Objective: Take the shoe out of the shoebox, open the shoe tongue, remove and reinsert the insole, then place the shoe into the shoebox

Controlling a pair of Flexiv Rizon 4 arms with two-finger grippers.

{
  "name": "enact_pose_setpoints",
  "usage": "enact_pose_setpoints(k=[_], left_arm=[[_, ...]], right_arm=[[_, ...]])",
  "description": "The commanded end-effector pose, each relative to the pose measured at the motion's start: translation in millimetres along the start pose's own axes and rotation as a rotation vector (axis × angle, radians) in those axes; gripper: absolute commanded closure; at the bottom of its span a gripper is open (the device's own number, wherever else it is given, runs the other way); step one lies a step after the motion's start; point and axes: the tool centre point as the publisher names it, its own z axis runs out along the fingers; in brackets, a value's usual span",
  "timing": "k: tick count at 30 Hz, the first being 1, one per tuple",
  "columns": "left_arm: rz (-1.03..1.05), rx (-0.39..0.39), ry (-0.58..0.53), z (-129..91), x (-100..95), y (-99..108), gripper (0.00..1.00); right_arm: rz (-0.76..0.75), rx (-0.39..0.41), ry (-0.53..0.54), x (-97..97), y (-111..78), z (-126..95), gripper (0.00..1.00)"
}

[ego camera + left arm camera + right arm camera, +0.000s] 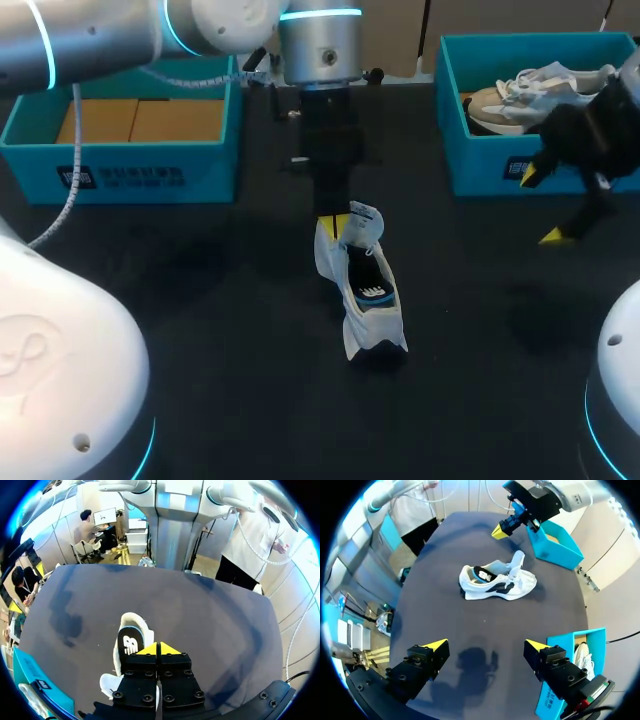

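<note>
Shoe (520, 95) inside right teal box (480, 172) (brown cardboard (140, 120) inside left box (215, 170))

A dark, flat bench (200, 300) is seen under everything. Soft shadows (470, 662) are cast on its top, and some pale light is caught there.

White shoe (366, 296) beside left fingers (336, 226)

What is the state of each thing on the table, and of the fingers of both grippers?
white shoe: out of the box, upright on its sole, not held
tongue: lifted up
insole: inside the white shoe
left gripper: fingers shut on nothing, over the white shoe
right gripper: fingers open, empty
left shoebox: open, no shoe inside
right shoebox: open, second shoe inside
</note>
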Motion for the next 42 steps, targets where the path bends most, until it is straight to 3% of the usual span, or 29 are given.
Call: enact_pose_setpoints(k=[1, 11, 18, 28, 42], left_arm=[[0.000, -0.002, 0.002, -0.3, 0.3, 0.1, 1.00], [-0.029, -0.065, 0.008, 9.9, -2.8, -0.3, 1.00], [-0.067, -0.170, 0.012, 35.9, -8.8, 1.3, 1.00], [-0.100, -0.226, -0.047, 60.7, -27.1, 22.9, 1.00], [-0.062, -0.326, -0.108, 75.8, -56.9, 49.6, 1.00]], right_arm=[[0.001, 0.007, -0.003, 3.4, 2.5, -6.0, 0.00], [0.001, 0.007, -0.003, 3.4, 2.5, -6.0, 0.00], [0.001, 0.007, -0.003, 3.4, 2.5, -6.0, 0.00], [0.001, 0.007, -0.003, 3.4, 2.5, -6.0, 0.00], [0.001, 0.007, -0.003, 3.4, 2.5, -6.0, 0.00]])
